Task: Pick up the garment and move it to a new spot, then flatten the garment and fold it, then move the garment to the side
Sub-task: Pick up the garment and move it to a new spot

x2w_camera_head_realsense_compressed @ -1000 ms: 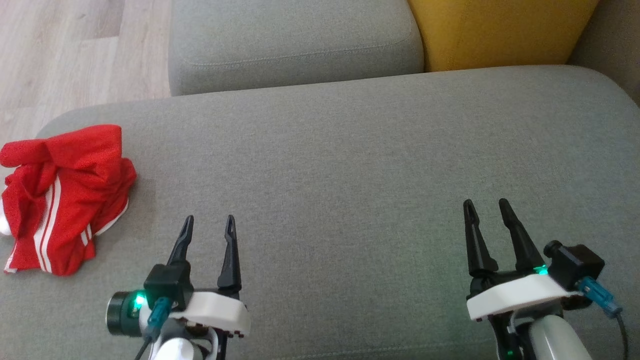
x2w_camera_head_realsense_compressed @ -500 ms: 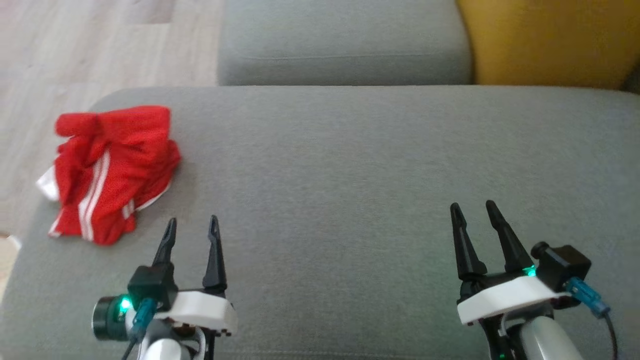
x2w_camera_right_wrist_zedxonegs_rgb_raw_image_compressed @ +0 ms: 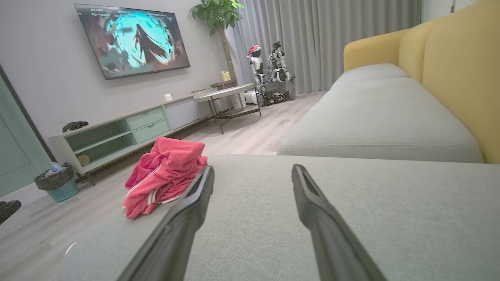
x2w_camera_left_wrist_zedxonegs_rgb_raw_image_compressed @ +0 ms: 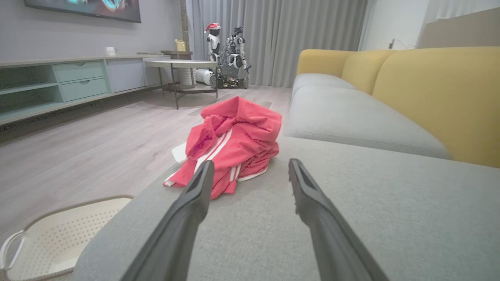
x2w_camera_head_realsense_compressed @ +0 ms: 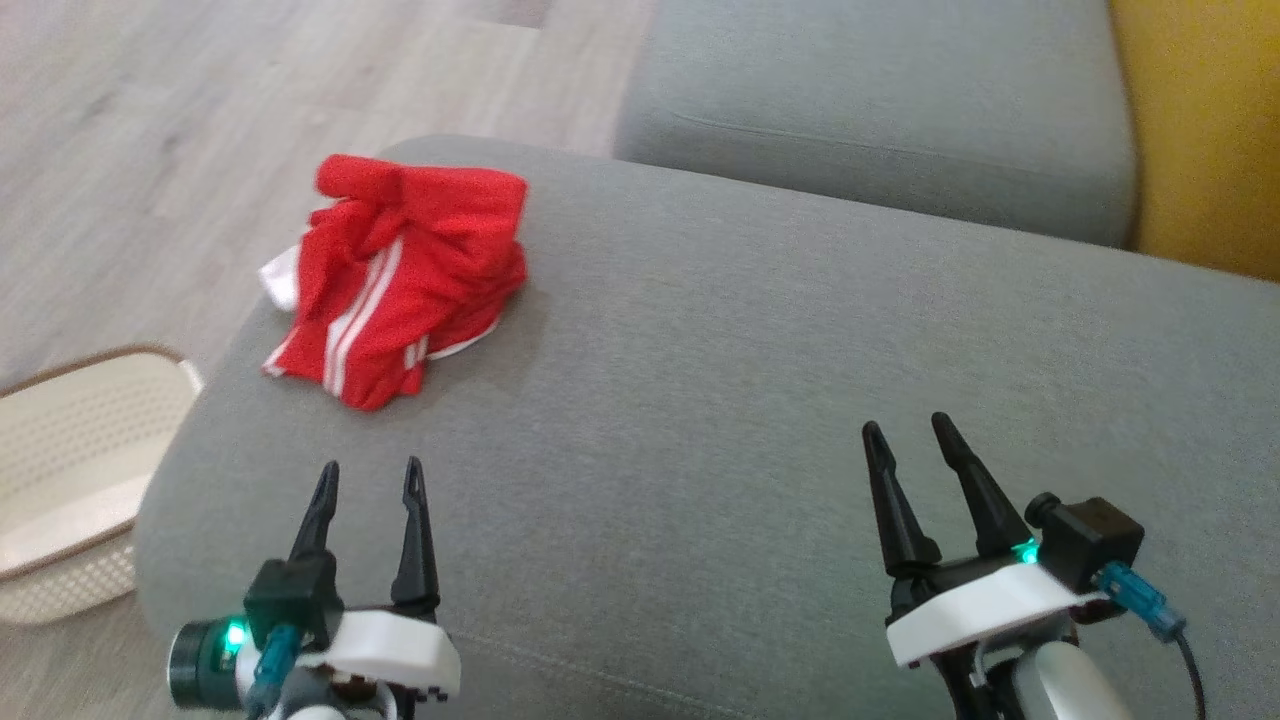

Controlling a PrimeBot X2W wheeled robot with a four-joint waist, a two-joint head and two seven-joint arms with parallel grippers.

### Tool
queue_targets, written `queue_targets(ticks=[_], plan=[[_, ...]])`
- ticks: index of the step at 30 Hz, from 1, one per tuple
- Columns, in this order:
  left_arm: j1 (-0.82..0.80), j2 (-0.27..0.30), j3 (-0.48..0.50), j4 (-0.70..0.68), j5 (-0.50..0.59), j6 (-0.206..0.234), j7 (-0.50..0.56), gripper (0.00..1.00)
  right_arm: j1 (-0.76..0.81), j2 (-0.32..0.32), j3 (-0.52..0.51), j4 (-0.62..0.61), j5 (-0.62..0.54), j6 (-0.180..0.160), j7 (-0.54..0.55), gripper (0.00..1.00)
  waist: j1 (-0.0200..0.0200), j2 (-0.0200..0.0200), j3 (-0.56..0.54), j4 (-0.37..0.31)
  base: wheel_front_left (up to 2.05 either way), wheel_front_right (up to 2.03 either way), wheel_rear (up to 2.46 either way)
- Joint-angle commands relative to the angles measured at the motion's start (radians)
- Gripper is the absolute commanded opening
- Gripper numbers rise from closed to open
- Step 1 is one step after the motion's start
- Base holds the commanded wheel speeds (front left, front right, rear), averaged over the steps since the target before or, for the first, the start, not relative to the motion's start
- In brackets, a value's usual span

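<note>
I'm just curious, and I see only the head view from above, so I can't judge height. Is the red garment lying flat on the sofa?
Observer: No. In the left wrist view the red garment stands as a bunched heap on the grey cushion.
Operator: What is out in the room beyond the sofa?
Observer: A television hangs on the wall above a long low cabinet.
Operator: Anything else?
Observer: A small robot in a red hat stands before the grey curtain.
</note>
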Motion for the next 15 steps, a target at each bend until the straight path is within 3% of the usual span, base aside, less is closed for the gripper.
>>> queue_targets(ticks=[1,8,15], plan=[[-0.026,-0.004,0.039,-0.037,0.009,-0.003,-0.009,1.0,-0.02,-0.007,0.024,-0.028,0.008,-0.001,-0.007,1.0,0.0,0.0,-0.008,0.037,0.0,0.0,0.0],[-0.011,0.004,0.042,-0.071,0.043,-0.003,-0.009,1.0,-0.021,-0.007,0.039,-0.012,0.032,-0.001,-0.024,1.0,0.0,0.0,-0.008,0.077,0.0,0.0,0.0],[-0.021,0.008,0.069,-0.068,0.042,-0.009,-0.009,1.0,-0.032,-0.007,0.05,0.0,0.039,-0.001,-0.035,1.0,0.0,0.0,0.001,0.06,0.0,0.0,0.0]])
